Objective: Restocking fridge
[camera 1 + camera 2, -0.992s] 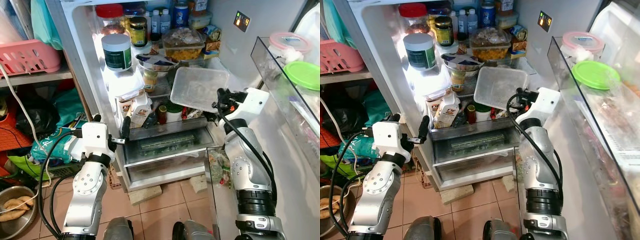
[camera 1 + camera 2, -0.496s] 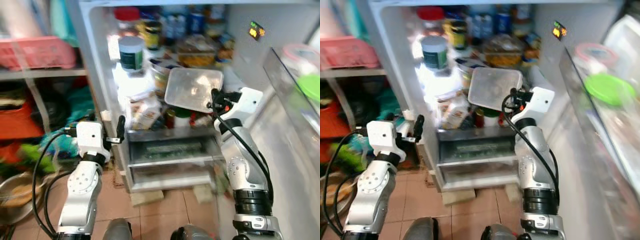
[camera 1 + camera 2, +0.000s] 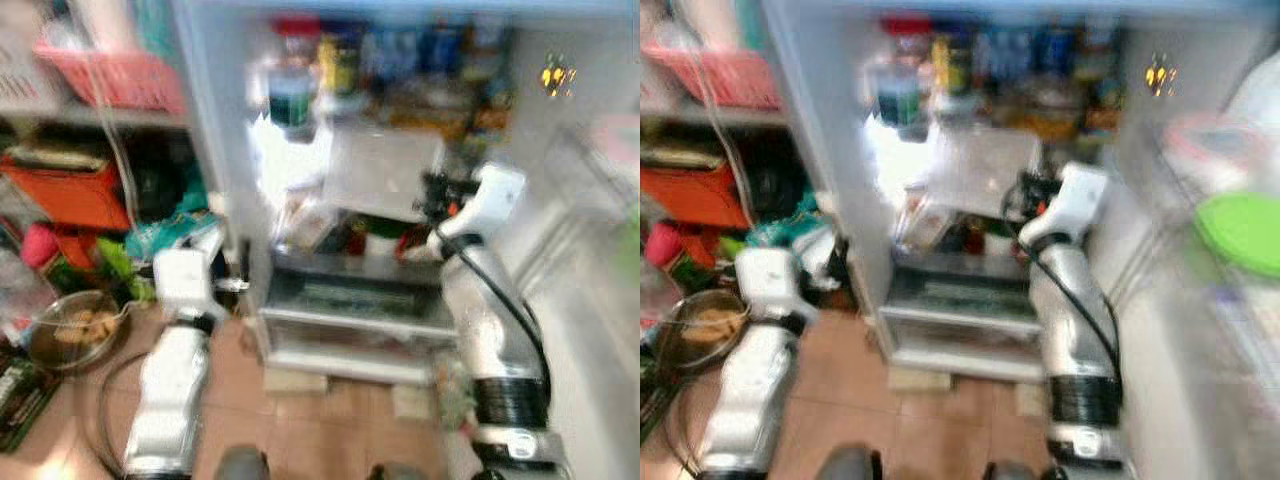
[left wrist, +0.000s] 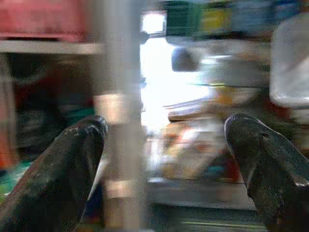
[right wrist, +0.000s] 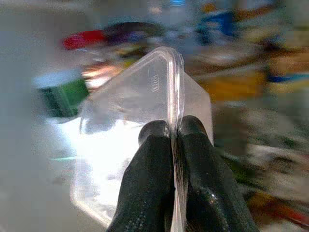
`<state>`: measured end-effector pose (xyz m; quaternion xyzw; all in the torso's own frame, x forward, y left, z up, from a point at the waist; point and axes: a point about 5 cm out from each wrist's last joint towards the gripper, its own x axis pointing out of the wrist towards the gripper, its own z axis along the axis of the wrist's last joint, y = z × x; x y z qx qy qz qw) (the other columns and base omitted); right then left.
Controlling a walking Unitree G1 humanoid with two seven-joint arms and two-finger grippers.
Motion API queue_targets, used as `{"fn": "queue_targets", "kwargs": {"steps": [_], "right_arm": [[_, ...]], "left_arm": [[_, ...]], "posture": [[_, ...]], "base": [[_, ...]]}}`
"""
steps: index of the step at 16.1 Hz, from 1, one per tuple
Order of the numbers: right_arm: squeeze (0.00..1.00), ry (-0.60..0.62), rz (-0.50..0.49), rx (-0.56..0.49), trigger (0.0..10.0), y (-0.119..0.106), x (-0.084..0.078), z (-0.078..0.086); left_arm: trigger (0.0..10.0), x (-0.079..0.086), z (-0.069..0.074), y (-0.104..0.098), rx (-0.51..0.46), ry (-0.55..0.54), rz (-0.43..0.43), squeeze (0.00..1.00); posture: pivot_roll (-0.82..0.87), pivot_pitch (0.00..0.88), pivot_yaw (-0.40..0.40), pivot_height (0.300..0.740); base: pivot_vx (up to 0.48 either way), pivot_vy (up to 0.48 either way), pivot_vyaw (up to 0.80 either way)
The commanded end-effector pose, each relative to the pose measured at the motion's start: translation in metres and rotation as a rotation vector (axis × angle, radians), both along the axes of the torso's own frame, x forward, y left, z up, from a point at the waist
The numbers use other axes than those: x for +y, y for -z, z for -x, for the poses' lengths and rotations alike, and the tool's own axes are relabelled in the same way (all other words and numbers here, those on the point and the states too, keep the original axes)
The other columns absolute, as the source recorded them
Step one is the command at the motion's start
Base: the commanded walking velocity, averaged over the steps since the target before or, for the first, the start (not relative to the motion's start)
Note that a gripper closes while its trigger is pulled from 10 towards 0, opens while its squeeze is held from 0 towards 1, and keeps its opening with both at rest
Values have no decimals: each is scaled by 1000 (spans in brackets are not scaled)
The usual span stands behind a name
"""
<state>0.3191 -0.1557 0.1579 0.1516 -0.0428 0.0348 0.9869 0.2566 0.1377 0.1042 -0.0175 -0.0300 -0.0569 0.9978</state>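
Note:
The open fridge (image 3: 350,240) stands in front of me, its shelves crowded with jars and bottles, all blurred. My right gripper (image 3: 432,192) is raised at the middle shelf, shut on the rim of a clear plastic container (image 3: 380,170). In the right wrist view the two fingers (image 5: 149,164) pinch the container's edge (image 5: 145,96) between them. My left gripper (image 3: 242,272) hangs low by the fridge's left wall. In the left wrist view it (image 4: 166,123) is open with nothing between its fingers.
A white jar with a green label (image 3: 290,95) sits on an upper shelf. A drawer (image 3: 350,300) lies below the shelves. A pink basket (image 3: 110,75), an orange box (image 3: 75,195) and a metal bowl (image 3: 70,335) are at left. The door shelf holds a green lid (image 3: 1240,230).
The camera has swung and the picture is now blurred; the scene has shifted right. My right gripper still holds the container at the shelf; the left stays open.

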Motion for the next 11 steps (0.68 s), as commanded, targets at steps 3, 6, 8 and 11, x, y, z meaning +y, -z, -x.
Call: {"fn": "queue_targets", "kwargs": {"steps": [3,6,8,11], "right_arm": [[0,-21,-10,-20,10000,-7,7,-1],[0,-19,-22,-15,10000,-8,7,-2],[0,-20,-24,-12,10000,-7,8,-2],[0,-21,-28,-11,10000,-8,9,-2]], "left_arm": [[10000,10,0,-4,-14,-23,-21,0],[10000,10,2,-4,-18,-14,-14,0],[10000,10,3,-4,-20,-10,-11,0],[10000,10,3,-5,-21,-3,-3,0]], "posture": [[87,23,6,740],[88,28,7,740],[89,30,7,740],[87,33,7,740]], "base": [[0,0,0],[0,0,0],[0,0,-406],[81,0,-271]]}}
